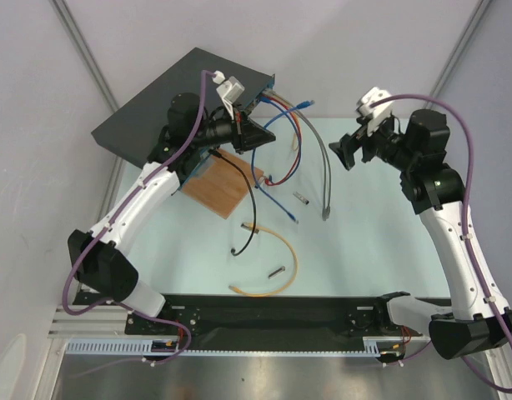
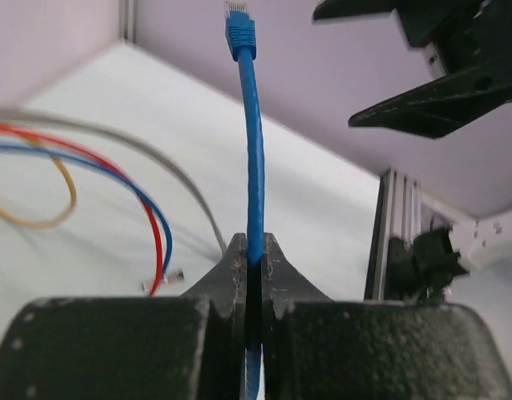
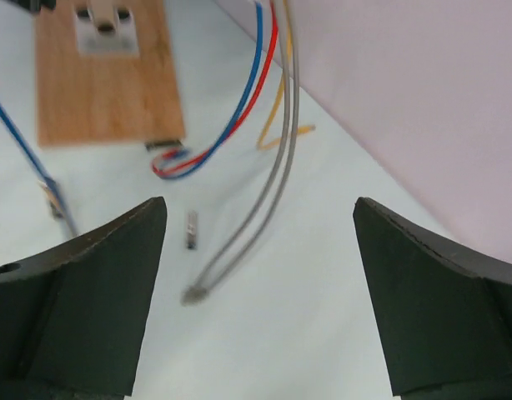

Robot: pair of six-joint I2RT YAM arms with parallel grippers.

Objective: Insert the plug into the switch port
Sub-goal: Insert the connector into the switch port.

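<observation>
In the left tool [image 2: 254, 242], clamped tight, the blue cable [image 2: 256, 150] rises to its free plug [image 2: 239, 32]; the right tool [image 3: 260, 208] gapes empty. Grasp seems done; next, the right tool takes over the cable bound for the switch [image 1: 156, 104], at the worktop's [image 1: 364, 250] far left corner.

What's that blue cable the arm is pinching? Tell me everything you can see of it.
The blue cable is a thin, smooth, rubbery-looking cord. The left fingers pinch it tight partway along. Above them it rises free in a gentle curve, touching nothing else. It ends in a blue boot with a small clear plug, which sits in no port. Its lower part hangs in view below the fingers.
</observation>
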